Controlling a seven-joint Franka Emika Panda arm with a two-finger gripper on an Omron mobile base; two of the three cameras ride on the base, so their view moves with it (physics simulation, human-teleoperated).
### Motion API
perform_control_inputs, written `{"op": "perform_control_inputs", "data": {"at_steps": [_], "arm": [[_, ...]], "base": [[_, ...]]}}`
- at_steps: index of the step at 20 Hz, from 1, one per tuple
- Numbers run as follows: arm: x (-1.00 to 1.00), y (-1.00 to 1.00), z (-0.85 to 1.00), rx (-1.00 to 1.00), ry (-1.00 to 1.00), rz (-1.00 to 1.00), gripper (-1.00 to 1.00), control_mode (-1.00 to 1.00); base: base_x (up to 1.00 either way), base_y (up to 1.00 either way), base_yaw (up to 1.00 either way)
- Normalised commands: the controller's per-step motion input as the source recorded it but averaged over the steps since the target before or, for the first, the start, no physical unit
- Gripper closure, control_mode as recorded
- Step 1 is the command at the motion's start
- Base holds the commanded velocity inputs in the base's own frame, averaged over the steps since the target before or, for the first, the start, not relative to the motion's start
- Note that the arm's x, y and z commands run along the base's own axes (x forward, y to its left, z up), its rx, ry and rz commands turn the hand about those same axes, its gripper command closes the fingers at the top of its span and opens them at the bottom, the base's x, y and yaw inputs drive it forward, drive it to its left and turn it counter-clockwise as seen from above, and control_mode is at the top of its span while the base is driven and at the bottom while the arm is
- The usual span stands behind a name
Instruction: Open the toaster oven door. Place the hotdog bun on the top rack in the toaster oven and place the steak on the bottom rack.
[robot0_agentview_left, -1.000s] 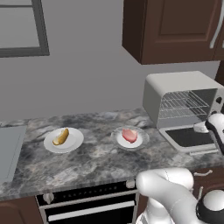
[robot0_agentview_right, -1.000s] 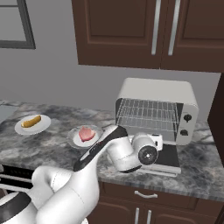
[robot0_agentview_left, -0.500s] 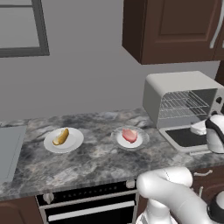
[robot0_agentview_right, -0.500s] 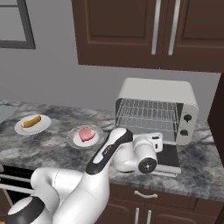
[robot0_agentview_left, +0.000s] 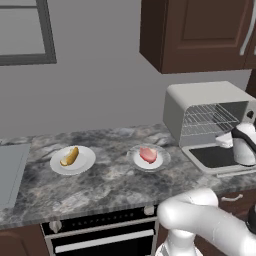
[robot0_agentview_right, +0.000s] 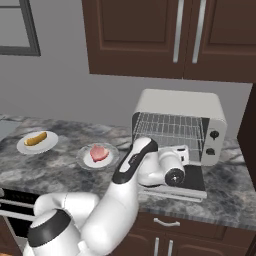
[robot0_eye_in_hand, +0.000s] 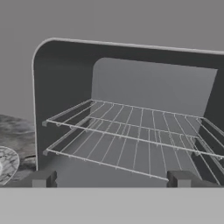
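The toaster oven door (robot0_agentview_right: 192, 179) lies fully lowered; the hand (robot0_eye_in_hand: 111, 178), fingers wide and empty, is still at the mouth of the toaster oven (robot0_agentview_right: 176, 125). Next: hotdog bun (robot0_agentview_right: 35, 138), far left of it.

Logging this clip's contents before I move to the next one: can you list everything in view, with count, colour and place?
toaster oven: one, light grey, right on the counter
toaster oven door: one, dark glass, folded down open
top rack: one, silver wire, upper, bare
bottom rack: one, silver wire, lower, bare
hotdog bun: one, golden-yellow, on the left plate
steak: one, pinkish-red, on the right plate
plates: two, white, on the counter
counter: one, grey marble
gripper: one, dark tips, open, facing the oven's mouth
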Motion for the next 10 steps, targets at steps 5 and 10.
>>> {"op": "perform_control_inputs", "data": {"at_steps": [5, 10], "arm": [[0.30, -0.09, -0.01, 0.00, 0.00, 0.05, -1.00, -1.00], [0.21, -0.02, -0.14, 0.00, 0.00, 0.05, -1.00, -1.00]], "base": [[0.00, 0.00, 0.00], [0.00, 0.00, 0.00]]}}
